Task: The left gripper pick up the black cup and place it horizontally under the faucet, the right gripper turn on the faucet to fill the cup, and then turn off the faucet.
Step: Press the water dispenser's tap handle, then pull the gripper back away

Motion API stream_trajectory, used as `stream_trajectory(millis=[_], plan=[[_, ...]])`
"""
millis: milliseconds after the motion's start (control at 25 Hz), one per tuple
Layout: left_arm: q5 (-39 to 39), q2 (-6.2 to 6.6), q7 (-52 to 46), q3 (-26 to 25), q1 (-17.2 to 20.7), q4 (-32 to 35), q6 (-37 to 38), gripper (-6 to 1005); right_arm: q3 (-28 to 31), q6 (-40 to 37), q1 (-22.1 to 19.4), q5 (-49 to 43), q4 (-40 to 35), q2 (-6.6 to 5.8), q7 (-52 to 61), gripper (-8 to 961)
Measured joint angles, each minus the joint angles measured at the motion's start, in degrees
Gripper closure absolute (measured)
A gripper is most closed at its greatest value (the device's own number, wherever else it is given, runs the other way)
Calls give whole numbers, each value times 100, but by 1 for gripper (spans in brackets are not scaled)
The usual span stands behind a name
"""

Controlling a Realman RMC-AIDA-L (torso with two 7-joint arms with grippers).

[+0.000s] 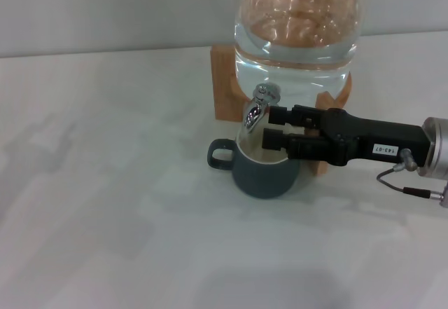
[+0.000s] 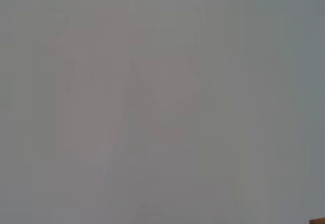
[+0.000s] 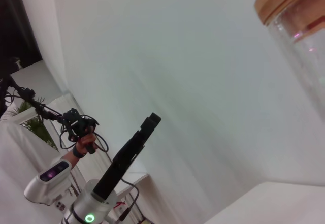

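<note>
The black cup (image 1: 262, 172) stands upright on the white table, directly below the faucet (image 1: 257, 106), with its loop handle pointing left. The faucet is a chrome spigot on the big clear water jar (image 1: 297, 29). My right gripper (image 1: 271, 127) reaches in from the right. It is open, one finger above the other, with the tips just right of the spout and over the cup's rim. In the right wrist view my left gripper (image 3: 154, 117) hangs raised in the air, far from the cup and partly closed.
The jar rests on a wooden stand (image 1: 227, 85) at the back of the table (image 1: 105, 183). Its wooden lid (image 3: 284, 0) appears in the right wrist view. The left wrist view shows only a plain pale surface.
</note>
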Motion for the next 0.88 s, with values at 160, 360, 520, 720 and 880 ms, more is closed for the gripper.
stream_trajectory(millis=[160,360,520,720,880], plan=[[1,0,-10,0,0,0,0,502,101,-7,-16,0,-3,-27,-24,111],[8,0,-13,0,0,0,0,500,217,-62,-70,-16,-78,-66,-54,111],[9,0,-11,0,-8,0,1,498,327,-94,-111,-44,-106,-68,-55,111],[9,3,-4,0,-35,0,38,496,338,-44,-147,-37,-135,-76,-42,111],[3,10,-6,0,-35,0,81,494,529,522,-152,0,-182,-146,34,111]])
